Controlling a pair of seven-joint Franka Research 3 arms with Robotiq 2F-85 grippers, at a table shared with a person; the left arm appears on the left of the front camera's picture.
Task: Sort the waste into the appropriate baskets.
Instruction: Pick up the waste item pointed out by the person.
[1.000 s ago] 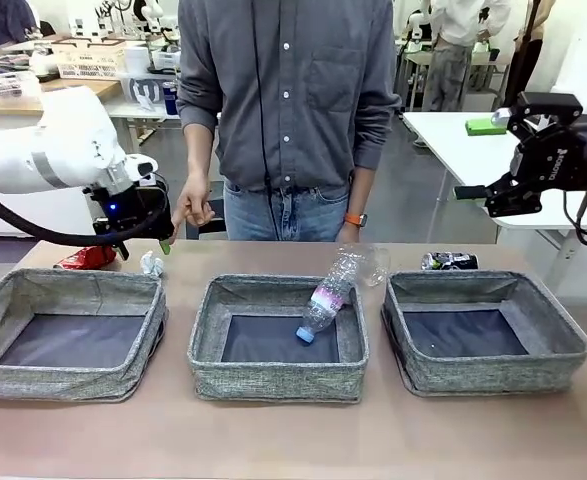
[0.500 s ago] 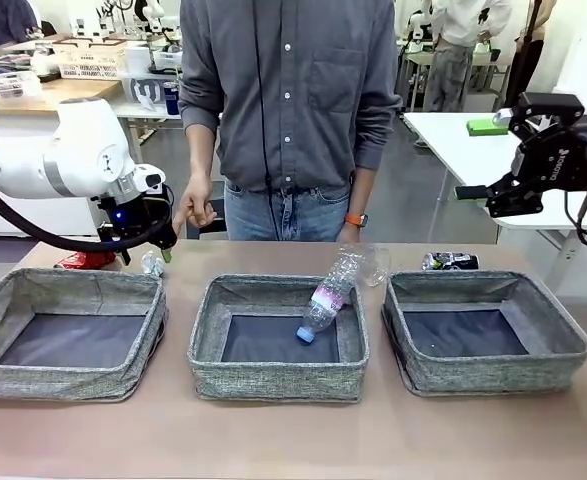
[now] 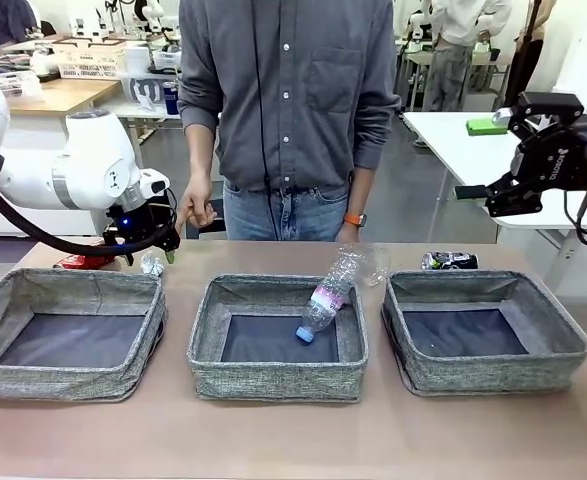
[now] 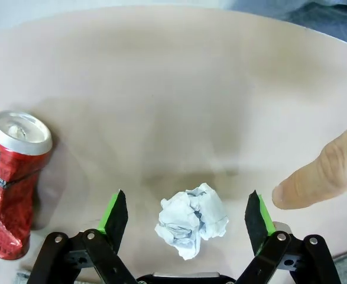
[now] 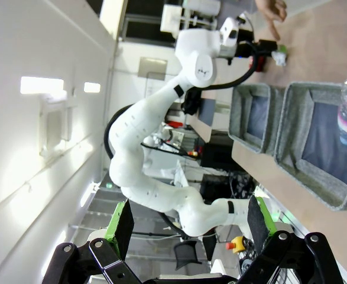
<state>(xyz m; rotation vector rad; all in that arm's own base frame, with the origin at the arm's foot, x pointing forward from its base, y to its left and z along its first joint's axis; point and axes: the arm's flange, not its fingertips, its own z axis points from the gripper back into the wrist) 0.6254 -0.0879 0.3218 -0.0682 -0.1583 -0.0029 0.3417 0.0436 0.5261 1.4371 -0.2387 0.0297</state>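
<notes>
Left end effector, released, straddles the small crumpled white paper ball on the beige surface, poised to pinch it.

Three shallow rectangular bins of grey woven fabric stand side by side on the tan table: left bin, middle bin, right bin. A clear plastic bottle with blue cap and pink-white label leans in the middle bin, cap down, its base over the far rim. Just behind that rim lies a clear plastic cup, and a dark can lies behind the right bin. Behind the left bin, a red can lies left of a small white paper ball, which sits between the left gripper fingers, clear of both, with a person's fingertip near it.
</notes>
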